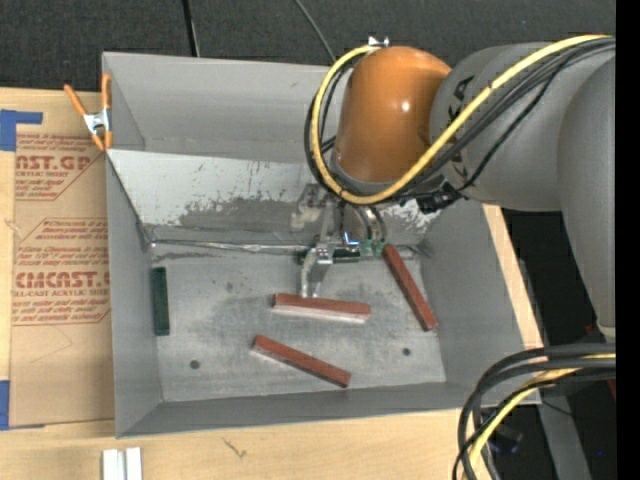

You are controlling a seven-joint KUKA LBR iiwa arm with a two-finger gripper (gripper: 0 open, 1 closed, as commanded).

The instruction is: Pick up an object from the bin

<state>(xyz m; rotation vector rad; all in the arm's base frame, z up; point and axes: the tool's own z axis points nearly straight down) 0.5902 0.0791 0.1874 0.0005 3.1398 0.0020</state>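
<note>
Orange wrist cover (390,118) over the grey bin (200,98), gripper (317,271) beneath it, open or closed cannot be told, tip just behind a reddish-brown bar (322,308) mid-floor, front bar (300,360) and right bar (410,288) near, dark green bar (159,300) well apart at left

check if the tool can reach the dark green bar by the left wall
Probably yes: the green bar lies alone, nothing between it and the tool, though the nearby wall may crowd a grasp.

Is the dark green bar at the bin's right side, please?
No, the green bar lies by the left wall of the bin.
</note>
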